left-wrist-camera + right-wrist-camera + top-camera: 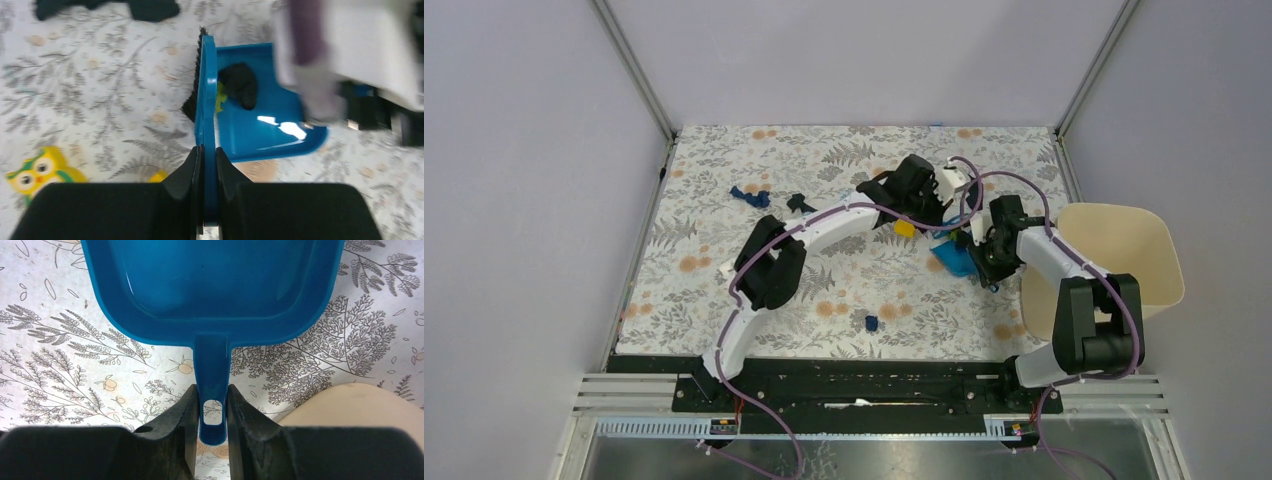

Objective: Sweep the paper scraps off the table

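My left gripper [206, 152] is shut on the handle of a blue brush [207, 90], whose black bristles [191, 106] rest on the table [100, 100] at the open side of the blue dustpan [265, 125]. A dark paper scrap [240, 85] and a small green one [220, 97] lie inside the pan. My right gripper [212, 390] is shut on the dustpan handle [212, 365], with the pan [212, 285] flat on the cloth. In the top view both grippers meet right of centre [944, 225] [980, 250]. More scraps lie at the left [749, 195] [799, 203] and near the front [871, 323].
A beige bin [1114, 260] stands on the table at its right edge, close to my right arm; it also shows in the right wrist view [360, 405]. A yellow owl toy [40, 170] sits left of the brush. A small yellow object [905, 228] lies under my left arm.
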Available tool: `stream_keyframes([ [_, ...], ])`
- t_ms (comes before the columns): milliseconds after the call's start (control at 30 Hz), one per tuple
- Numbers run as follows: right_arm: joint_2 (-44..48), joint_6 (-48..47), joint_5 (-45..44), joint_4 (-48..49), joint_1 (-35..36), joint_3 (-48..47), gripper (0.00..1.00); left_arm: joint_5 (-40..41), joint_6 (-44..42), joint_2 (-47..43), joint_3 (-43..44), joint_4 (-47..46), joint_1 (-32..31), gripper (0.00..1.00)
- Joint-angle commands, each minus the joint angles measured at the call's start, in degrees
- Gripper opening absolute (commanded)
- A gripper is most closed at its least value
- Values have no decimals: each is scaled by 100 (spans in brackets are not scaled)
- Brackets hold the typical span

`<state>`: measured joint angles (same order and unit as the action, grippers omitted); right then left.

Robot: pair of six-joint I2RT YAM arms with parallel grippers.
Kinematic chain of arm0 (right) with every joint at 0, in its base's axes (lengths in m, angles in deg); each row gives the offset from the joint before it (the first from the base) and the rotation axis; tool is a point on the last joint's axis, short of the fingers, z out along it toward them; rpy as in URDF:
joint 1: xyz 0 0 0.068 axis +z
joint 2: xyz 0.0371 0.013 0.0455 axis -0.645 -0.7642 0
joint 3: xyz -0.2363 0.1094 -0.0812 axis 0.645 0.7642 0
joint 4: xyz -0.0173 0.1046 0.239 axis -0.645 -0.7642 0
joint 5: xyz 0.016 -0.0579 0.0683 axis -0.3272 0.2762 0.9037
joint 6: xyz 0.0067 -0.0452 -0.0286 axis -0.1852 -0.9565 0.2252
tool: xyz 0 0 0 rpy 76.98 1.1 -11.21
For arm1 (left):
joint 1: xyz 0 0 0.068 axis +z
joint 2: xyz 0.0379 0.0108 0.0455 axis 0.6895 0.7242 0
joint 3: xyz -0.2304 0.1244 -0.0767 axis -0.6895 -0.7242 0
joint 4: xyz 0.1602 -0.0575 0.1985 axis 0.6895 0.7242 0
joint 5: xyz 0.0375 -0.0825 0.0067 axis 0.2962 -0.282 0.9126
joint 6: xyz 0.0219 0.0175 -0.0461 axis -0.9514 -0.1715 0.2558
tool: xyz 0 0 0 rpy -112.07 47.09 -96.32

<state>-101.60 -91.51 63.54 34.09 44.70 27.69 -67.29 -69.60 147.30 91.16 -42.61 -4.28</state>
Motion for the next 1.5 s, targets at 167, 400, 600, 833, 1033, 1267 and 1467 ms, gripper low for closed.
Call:
stream_keyframes([
  [167, -215, 65, 6, 39, -66, -263, 0, -1795, 1167, -1183, -1315, -1218, 65, 0],
  [400, 137, 166, -18, 168, -102, -38, 0, -889, 1799, -1534, -1456, -2018, 269, 0],
  [600, 340, 222, -115, 230, -135, 100, 0, 432, 2744, -995, -1039, -2651, 357, 0],
  [833, 308, 245, -117, 292, -217, 197, 0, 529, 6083, -202, -1406, -5736, 828, 0],
  [1033, 216, 361, -62, 336, -298, 200, 0, 1150, 7297, 1148, 88, -5239, 748, 2],
  [1267, 118, 393, -1, 340, -326, 154, 0, 1580, 8292, 2016, 806, -4408, 575, 0],
  [1467, 41, 367, -61, 362, -333, 184, 0, 1923, 8050, 1134, -391, -3669, 609, 0],
])
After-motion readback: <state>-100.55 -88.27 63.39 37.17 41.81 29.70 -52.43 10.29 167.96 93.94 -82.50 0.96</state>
